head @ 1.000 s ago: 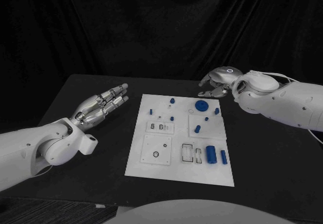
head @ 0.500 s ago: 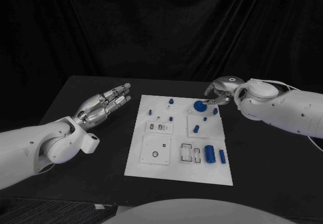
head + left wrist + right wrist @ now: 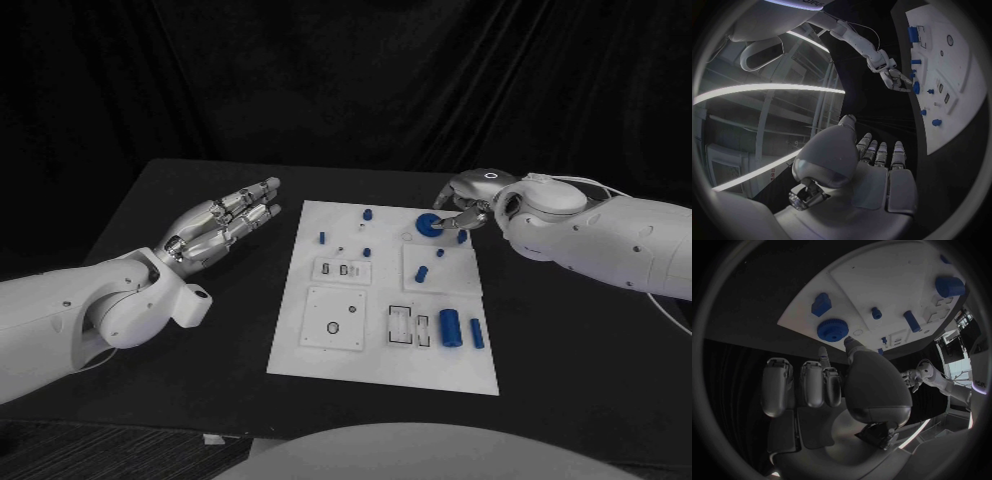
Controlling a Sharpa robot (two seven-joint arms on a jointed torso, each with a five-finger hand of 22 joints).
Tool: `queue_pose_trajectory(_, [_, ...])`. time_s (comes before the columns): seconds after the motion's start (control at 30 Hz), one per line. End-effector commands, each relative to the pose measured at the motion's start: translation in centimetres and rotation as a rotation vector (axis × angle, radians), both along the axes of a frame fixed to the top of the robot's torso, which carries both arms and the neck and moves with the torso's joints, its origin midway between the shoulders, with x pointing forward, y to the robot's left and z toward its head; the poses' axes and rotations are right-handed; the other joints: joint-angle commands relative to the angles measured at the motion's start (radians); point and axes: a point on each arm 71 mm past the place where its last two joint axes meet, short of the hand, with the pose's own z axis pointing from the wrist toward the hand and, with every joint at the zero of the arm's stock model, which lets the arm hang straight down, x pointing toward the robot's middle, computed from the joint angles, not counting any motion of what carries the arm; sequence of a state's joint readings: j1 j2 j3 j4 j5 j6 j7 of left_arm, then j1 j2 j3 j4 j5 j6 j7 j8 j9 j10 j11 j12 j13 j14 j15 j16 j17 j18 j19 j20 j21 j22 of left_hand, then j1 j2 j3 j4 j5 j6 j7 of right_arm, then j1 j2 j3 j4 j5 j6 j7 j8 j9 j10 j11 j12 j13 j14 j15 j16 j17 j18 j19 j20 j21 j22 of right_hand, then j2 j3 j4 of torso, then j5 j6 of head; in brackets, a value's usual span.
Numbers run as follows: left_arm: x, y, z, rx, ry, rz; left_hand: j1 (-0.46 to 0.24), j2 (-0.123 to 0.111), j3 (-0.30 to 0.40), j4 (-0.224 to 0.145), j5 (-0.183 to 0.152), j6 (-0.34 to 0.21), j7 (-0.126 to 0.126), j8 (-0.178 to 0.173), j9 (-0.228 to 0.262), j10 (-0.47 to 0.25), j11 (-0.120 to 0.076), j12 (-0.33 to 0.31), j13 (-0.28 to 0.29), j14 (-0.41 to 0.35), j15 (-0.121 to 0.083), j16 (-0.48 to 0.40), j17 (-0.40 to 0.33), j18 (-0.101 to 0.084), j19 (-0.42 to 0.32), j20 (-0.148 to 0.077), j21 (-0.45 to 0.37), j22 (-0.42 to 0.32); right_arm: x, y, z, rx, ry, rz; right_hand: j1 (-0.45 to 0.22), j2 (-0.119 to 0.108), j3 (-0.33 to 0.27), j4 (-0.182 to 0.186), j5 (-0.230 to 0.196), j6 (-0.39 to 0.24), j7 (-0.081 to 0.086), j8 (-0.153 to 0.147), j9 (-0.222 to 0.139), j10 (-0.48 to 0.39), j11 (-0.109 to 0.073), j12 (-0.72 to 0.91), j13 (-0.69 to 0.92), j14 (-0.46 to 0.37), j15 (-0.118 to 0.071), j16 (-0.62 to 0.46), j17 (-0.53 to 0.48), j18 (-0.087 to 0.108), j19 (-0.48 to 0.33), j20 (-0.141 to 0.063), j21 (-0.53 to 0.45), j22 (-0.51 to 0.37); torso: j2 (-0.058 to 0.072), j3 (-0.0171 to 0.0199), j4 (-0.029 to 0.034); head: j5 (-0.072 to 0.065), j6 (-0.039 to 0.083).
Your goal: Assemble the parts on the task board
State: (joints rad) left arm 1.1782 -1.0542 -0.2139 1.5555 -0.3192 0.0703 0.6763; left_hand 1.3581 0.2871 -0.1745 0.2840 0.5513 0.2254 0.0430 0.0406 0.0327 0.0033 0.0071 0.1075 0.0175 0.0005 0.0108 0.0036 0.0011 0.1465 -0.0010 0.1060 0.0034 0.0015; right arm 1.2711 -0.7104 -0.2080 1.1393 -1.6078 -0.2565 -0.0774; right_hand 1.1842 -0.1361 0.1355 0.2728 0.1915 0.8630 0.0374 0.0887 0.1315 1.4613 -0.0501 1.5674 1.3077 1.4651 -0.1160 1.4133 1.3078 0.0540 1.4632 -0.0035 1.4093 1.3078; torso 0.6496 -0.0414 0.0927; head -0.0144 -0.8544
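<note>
right hand crowding blue gear, near pegs

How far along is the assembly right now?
Early. Small blue pieces already stand on the white board. The right hand has its fingers at the blue gear near the far edge; a firm grip isn't clear. The left hand hovers open beside the board. Two blue cylinders lie loose.

The right robot hand reaches the blue gear on the task board.
</note>
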Motion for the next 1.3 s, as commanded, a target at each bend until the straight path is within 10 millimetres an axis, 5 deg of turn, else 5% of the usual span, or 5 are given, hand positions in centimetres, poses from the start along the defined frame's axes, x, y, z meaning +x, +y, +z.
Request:
queue_pose_trajectory(0.03, [-0.1,-0.1,0.1,-0.018,-0.005,-0.017,0.009,-0.001,0.005,-0.001,0.004,0.007,0.003,0.004,0.001,0.0,0.006,0.006,0.001,0.0,0.01,-0.004,-0.001,0.014,0.001,0.006,-0.003,-0.002,-0.1,0.1,-0.2,0.0,0.003,0.001,0.017,-0.001,-0.001,-0.007,-0.006,-0.009,0.0,-0.001,0.006,0.11,0.003,0.003,0.263,0.059,-0.007,-0.006,0.028,0.006,0.005,-0.006,-0.008,0.043,-0.001,0.0001,-0.0004,0.001,-0.005])
queue_pose_trajectory(0.3, [-0.1,-0.2,0.1,-0.019,-0.001,-0.021,0.01,-0.001,0.006,-0.001,0.004,0.009,0.005,0.005,0.001,0.0,0.008,0.006,0.001,0.0,0.011,-0.004,-0.001,0.015,0.001,0.008,-0.003,-0.002,0.2,0.3,-0.5,-0.012,0.021,-0.001,0.051,0.011,0.003,-0.021,0.077,-0.021,0.001,0.003,0.035,0.11,0.003,0.003,0.263,0.061,-0.007,-0.01,0.023,0.007,0.008,-0.007,-0.01,0.044,-0.001,-0.001,-0.0002,-0.004,-0.004])
queue_pose_trajectory(0.67, [-0.1,-0.2,0.1,-0.021,0.0,-0.026,0.01,-0.001,0.007,-0.001,0.005,0.01,0.006,0.006,0.001,0.0,0.009,0.006,0.001,0.0,0.012,-0.004,-0.001,0.015,0.001,0.009,-0.003,-0.002,0.4,0.6,-1.4,-0.028,0.047,-0.011,0.039,0.005,-0.007,-0.012,0.062,-0.014,0.002,0.011,0.05,0.11,0.003,0.003,0.263,0.061,-0.008,-0.012,0.019,0.007,0.008,-0.008,-0.012,0.044,-0.001,-0.0001,-0.0002,-0.002,-0.012])
queue_pose_trajectory(0.93, [-0.1,0.0,0.1,-0.022,-0.002,-0.024,0.012,-0.001,0.009,-0.001,0.006,0.012,0.008,0.007,0.001,0.0,0.012,0.008,0.001,0.0,0.014,-0.004,-0.001,0.016,0.001,0.013,-0.003,-0.002,0.7,0.8,-1.8,-0.03,0.048,0.0,0.023,-0.003,-0.016,0.01,0.095,0.011,0.0,0.029,0.076,0.11,0.002,0.003,0.263,0.063,-0.009,-0.011,0.02,0.007,0.011,-0.008,-0.011,0.047,-0.001,-0.0009,0.0,0.0,-0.014])
queue_pose_trajectory(1.3, [0.0,0.0,0.0,-0.023,0.0,-0.027,0.013,-0.001,0.009,-0.001,0.006,0.011,0.01,0.007,0.001,0.0,0.014,0.008,0.001,0.0,0.015,-0.004,-0.001,0.017,0.001,0.015,-0.003,-0.002,0.6,1.4,-2.5,-0.034,0.07,0.015,0.044,0.006,0.003,0.001,0.269,0.038,-0.008,0.061,0.131,0.11,-0.004,0.003,0.263,0.063,-0.013,-0.01,0.018,0.007,0.012,-0.012,-0.014,0.052,-0.001,-0.0003,-0.0003,0.001,-0.018])
